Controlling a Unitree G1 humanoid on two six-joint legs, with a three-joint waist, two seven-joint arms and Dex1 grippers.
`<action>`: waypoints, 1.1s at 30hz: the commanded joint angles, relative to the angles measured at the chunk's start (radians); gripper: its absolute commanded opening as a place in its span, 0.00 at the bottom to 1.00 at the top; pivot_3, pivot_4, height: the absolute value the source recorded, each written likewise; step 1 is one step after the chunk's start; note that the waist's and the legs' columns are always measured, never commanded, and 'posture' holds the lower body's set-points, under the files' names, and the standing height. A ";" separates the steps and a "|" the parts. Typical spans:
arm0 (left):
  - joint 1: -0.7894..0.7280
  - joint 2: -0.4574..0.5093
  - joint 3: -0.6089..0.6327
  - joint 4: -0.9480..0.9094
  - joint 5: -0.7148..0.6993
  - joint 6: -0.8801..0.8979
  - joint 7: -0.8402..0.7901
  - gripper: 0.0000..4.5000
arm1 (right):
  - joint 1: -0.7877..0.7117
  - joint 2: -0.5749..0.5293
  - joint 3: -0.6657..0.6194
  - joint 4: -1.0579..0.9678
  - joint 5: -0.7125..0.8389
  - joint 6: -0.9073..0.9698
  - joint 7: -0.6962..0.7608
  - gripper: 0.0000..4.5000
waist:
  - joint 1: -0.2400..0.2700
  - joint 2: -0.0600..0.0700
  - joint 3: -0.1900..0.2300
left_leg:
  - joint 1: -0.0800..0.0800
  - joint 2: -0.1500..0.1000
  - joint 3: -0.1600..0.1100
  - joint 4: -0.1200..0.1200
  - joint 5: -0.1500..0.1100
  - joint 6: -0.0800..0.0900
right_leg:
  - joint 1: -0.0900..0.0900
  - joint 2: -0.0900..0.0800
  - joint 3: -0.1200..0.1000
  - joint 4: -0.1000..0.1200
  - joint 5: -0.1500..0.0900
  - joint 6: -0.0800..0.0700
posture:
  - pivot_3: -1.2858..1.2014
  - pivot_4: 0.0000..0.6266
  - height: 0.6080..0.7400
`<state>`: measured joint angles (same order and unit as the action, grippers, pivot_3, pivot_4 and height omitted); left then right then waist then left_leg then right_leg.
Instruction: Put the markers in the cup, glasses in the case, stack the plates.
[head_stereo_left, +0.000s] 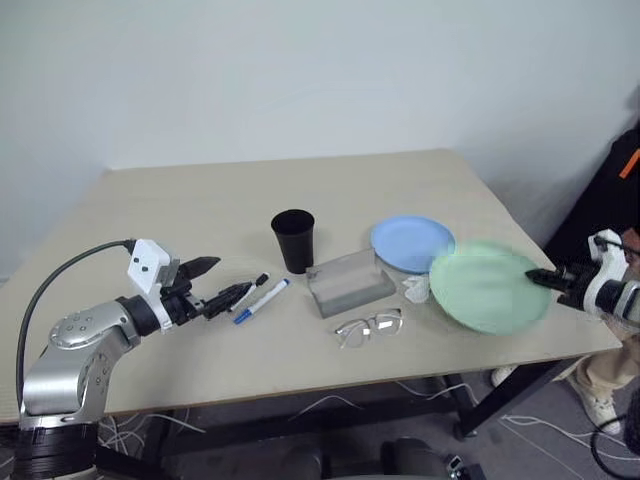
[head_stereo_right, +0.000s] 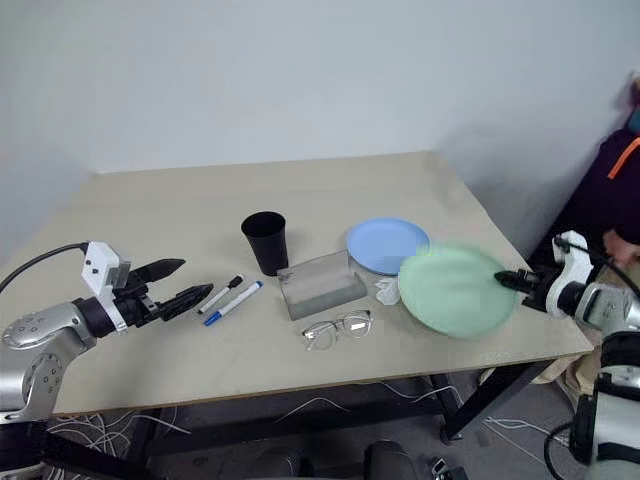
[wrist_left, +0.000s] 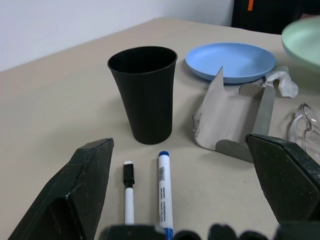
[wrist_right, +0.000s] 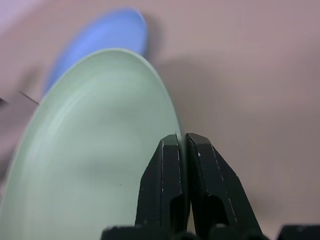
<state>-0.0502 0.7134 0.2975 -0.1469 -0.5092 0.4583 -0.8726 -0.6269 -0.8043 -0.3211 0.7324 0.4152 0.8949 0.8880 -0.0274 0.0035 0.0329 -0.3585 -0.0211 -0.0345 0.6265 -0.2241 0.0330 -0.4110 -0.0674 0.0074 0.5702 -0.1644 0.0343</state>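
My right gripper is shut on the rim of the mint green plate, which hangs tilted above the table's right edge. Just behind it the light blue plate lies flat. A black cup stands mid-table, and the open grey case sits to its right. In front of the case lie the glasses. Two markers, black-capped and blue-capped, rest left of the case. My left gripper hovers open just left of the markers, pointing at them.
A crumpled white tissue lies between the case and the green plate. A person in dark clothes sits past the table's right edge. Cables trail on the floor beneath the table.
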 joint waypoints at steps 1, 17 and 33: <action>-0.027 0.022 0.023 -0.006 0.001 -0.016 0.004 1.00 | -0.079 0.030 -0.033 -0.066 0.050 0.034 -0.036 0.01 | 0.000 0.000 0.000 | 0.000 0.001 0.000 0.000 0.000 0.000 | 0.000 0.000 -0.001 0.000 0.000 0.000 | 0.52 0.00 0.90; -0.026 0.012 0.029 -0.035 -0.006 -0.003 0.045 1.00 | -0.485 0.385 0.028 0.368 -0.139 -0.368 -0.550 0.01 | -0.005 0.000 -0.001 | -0.002 -0.003 -0.005 -0.006 0.001 0.005 | -0.002 0.000 0.008 0.003 0.006 -0.002 | 0.52 0.00 0.90; 0.066 0.020 0.092 -0.119 -0.040 0.023 0.088 1.00 | -0.508 0.428 0.004 0.538 -0.165 -0.497 -0.689 0.01 | -0.027 0.000 -0.001 | 0.003 -0.006 -0.005 -0.009 -0.008 0.009 | 0.001 0.004 0.013 0.002 0.007 -0.003 | 0.52 0.00 0.90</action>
<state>0.0246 0.7186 0.3450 -0.2302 -0.5292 0.4832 -0.7872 -1.0980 -0.3764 -0.3034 1.2862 0.2523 0.4153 0.2107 -0.0541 0.0032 0.0321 -0.3557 -0.0271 -0.0392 0.6182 -0.2322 0.0421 -0.4099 -0.0622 0.0204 0.5720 -0.1571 0.0311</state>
